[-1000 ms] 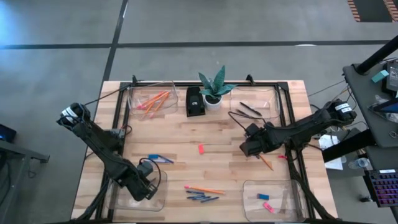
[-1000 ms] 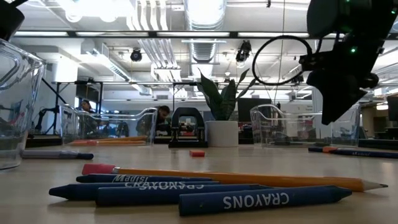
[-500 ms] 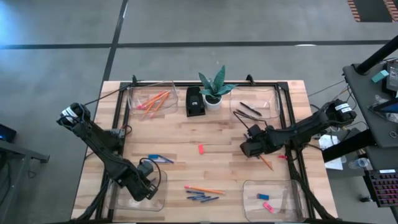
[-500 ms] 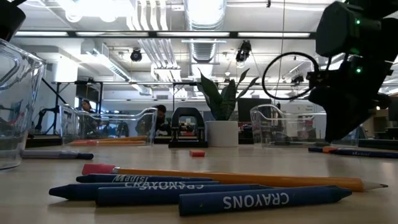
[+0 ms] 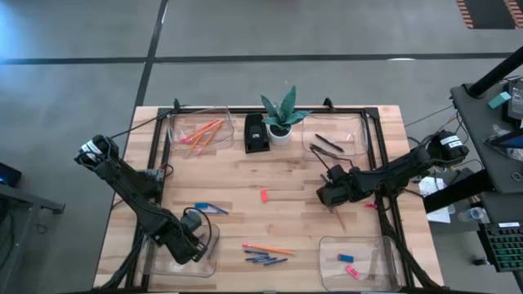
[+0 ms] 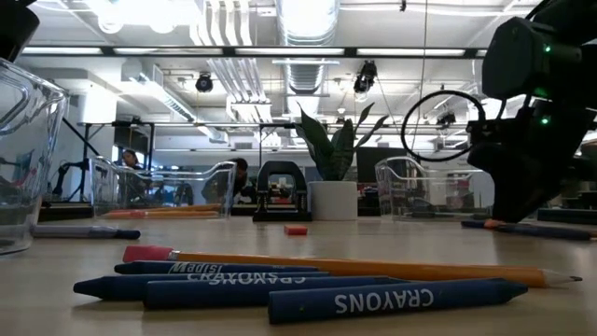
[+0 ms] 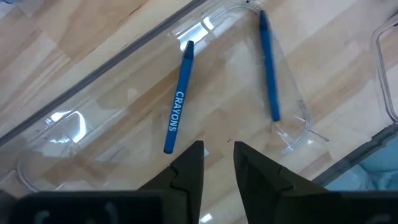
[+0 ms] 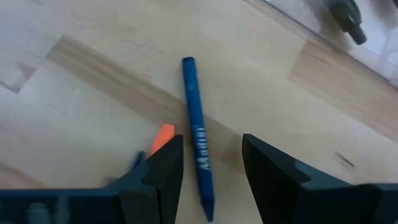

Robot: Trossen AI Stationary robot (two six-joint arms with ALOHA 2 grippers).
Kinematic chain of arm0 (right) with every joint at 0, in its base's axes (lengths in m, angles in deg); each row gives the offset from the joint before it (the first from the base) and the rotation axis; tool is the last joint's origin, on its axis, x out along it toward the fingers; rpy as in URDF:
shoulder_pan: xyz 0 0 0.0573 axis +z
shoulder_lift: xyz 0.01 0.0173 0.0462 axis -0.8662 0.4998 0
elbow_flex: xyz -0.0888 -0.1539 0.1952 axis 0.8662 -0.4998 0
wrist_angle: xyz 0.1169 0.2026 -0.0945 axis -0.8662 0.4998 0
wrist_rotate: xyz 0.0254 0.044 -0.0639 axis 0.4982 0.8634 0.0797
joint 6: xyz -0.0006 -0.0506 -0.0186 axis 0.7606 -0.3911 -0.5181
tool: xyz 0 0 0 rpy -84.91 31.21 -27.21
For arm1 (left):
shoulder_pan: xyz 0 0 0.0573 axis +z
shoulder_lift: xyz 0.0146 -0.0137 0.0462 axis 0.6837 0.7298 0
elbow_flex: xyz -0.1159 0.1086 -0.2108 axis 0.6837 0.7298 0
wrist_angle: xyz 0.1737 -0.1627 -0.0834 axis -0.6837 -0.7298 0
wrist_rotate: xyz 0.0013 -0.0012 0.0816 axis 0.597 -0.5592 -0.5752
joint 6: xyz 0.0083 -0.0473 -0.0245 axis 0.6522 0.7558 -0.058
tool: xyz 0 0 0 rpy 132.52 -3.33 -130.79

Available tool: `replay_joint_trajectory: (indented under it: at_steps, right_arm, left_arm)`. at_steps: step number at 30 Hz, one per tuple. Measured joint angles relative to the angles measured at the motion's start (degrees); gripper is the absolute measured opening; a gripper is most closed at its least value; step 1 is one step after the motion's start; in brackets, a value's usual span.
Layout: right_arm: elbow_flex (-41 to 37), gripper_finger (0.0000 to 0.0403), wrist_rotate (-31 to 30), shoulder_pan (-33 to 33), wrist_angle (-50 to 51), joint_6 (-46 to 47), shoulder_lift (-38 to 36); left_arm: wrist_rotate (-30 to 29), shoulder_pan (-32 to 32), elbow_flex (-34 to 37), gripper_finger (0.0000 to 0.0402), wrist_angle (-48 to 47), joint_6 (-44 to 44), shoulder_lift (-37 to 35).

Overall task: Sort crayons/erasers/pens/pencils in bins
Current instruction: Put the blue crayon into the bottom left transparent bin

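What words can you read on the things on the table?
"CRAYONS", seen upside down, on the nearest blue crayon in the low view.
"CRAYONS", upside down, with "Madisi" above it, on the blue crayons behind.
"CRAYONS" on the blue crayon in the clear bin under the left hand.
White letters on the blue crayon between the right hand's fingers: "Madisi".
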Motion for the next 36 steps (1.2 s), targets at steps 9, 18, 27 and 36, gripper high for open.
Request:
replay_joint_trajectory:
  at_steps: [9, 18, 27, 36]
  right_arm:
    - [-0.71, 0.0148, -0.33, 0.00, -0.37, -0.34, 0.00]
    - [-1.76, 0.0062, 0.57, 0.02, -0.94, -1.73, -0.11]
    - [-1.39, 0.0016, 0.77, 0.00, -0.77, -5.91, -0.10]
    - [6.50, 0.0014, 0.04, 0.11, -0.79, -15.72, -0.04]
  left_arm:
    - [0.00, 0.02, -0.52, 0.0075, 0.01, -0.08, -0.25]
    - [-5.90, 0.02, -2.70, 0.0075, 0.00, -3.03, -2.48]
    - [-26.12, 0.10, -3.71, 0.0075, 1.62, -12.81, -5.78]
    - [-46.19, 1.81, -3.38, 0.0075, 15.39, -33.84, -5.39]
